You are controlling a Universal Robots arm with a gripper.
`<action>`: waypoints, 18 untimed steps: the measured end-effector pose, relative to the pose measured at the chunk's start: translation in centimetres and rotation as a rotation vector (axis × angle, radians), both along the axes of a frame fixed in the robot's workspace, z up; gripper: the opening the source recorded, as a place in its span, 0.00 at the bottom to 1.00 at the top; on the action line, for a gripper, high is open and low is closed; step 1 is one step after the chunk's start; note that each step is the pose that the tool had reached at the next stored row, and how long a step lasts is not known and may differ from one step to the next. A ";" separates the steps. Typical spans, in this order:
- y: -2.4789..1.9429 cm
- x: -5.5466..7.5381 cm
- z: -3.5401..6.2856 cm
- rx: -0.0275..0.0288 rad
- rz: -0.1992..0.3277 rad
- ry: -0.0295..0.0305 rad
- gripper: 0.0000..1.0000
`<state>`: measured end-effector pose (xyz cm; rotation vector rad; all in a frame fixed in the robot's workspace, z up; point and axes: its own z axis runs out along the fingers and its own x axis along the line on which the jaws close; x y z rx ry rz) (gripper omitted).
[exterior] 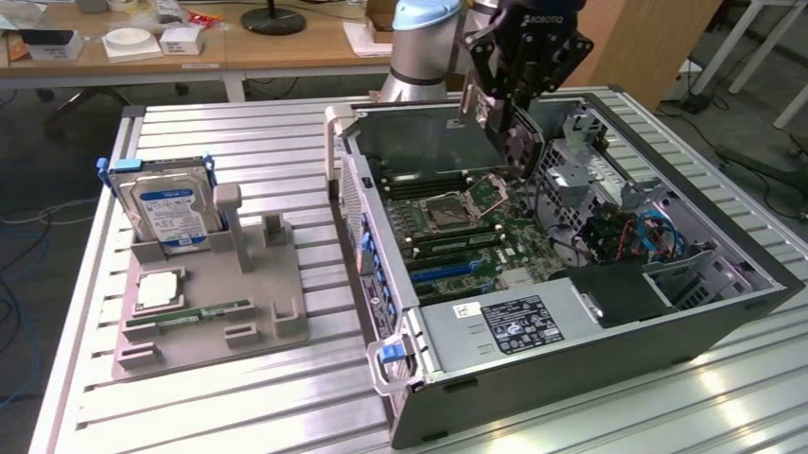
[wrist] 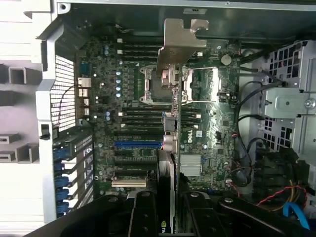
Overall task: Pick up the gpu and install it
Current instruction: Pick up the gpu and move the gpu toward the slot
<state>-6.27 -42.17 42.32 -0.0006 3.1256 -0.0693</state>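
**Jaws:** pinching the gpu (wrist: 170, 143) between two black fingers (wrist: 143, 212). They sit in the upper centre of the exterior view, pointing down into the open computer case (exterior: 606, 331).

**Gpu:** thin black card held edge-on, with its silver-grey bracket at the end farthest from the jaws. It hangs over the motherboard (exterior: 467, 236), in line with the processor socket (exterior: 455, 210). It is not seated in any slot.

**Motherboard:** green, lying flat in the case. A blue expansion slot (exterior: 442, 271) lies nearer the power supply (exterior: 512, 322), a grey box with a black label at the case's lower edge.

**Cables:** blue (exterior: 657, 236), in the drive bay at the exterior view's right.

**Fixture tray:** grey (exterior: 253, 312), on the exterior view's left, just beside the case.
- Hard drive (exterior: 170, 208), silver with a blue label, standing upright at the far end.
- Square processor chip (exterior: 161, 288), lying flat.
- Narrow green memory stick (exterior: 208, 310), standing on its long edge near the chip.

**Worktop:** ribbed aluminium (exterior: 189, 407), carrying both the tray and the case.

**Background:** wooden desk (exterior: 290, 47) across the top left of the frame.
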 end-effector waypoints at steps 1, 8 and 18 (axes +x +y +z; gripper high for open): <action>0.00 0.3 0.00 0.0000 0.000 0.0000 0.26; 0.00 2.2 0.00 -0.0001 0.000 0.0000 0.26; 0.00 3.6 0.00 0.0000 0.000 0.0001 0.26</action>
